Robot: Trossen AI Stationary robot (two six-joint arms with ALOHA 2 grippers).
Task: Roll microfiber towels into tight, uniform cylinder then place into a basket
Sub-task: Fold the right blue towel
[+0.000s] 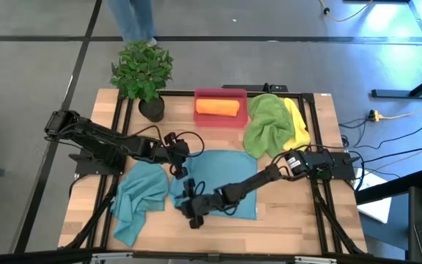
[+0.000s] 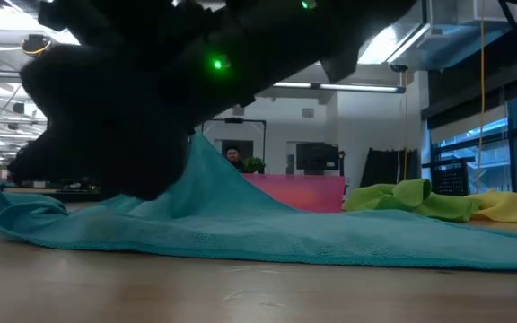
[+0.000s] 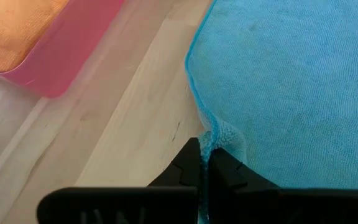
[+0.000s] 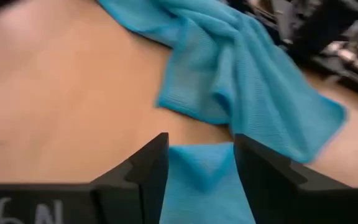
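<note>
Flat teal towel (image 1: 222, 176) lies mid-table (image 1: 299, 224), long axis left-right. My left pincer (image 3: 205, 163) is clenched on its far-left edge; my right pincer (image 4: 197, 163) straddles its near-left corner, parted. Orange roll (image 1: 217, 107) lies left-right in the far basket (image 1: 221, 92).

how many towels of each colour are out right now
teal-blue: 2, the flat towel and the crumpled towel
orange: 1, the orange towel, rolled and in the basket
green: 1, the green towel
yellow: 1, the yellow towel, partly under the green one
total: 5 towels
</note>
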